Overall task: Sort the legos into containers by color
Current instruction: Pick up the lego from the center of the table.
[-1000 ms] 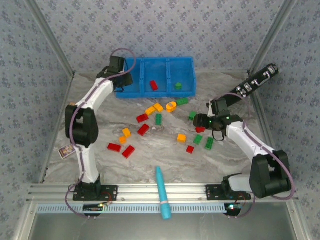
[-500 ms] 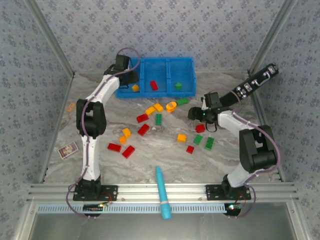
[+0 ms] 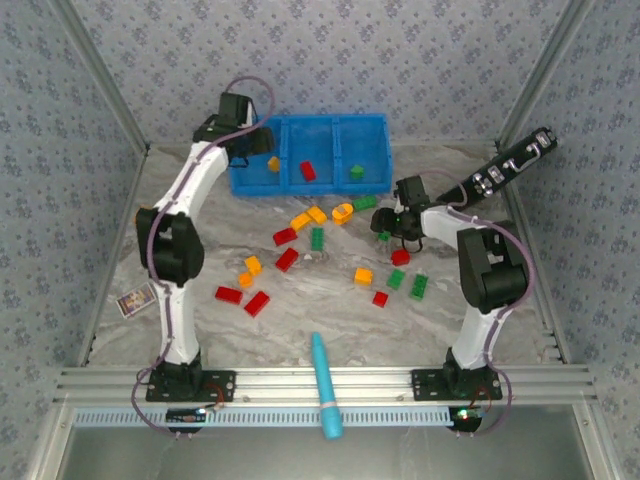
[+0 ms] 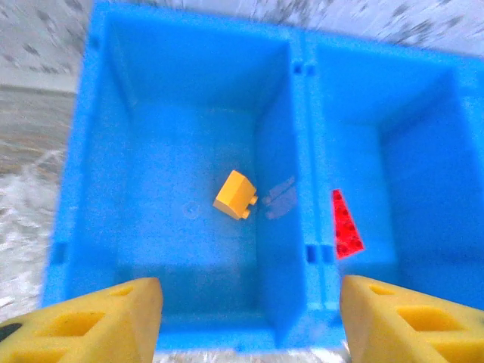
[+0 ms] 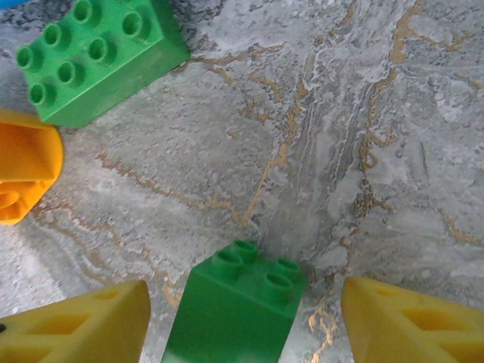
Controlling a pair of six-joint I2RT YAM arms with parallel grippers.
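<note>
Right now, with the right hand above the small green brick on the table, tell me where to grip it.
Take the green brick by its two smooth side walls, coming straight down from above. It stands studs-up, roughly centred under the open right hand, with bare table on both sides.

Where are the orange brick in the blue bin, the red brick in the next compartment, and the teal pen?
orange brick (image 4: 235, 194): left wrist view, its top face.
red brick (image 4: 345, 224): left wrist view, middle of its visible face.
teal pen (image 3: 324, 385): top external view, mid-barrel.
</note>
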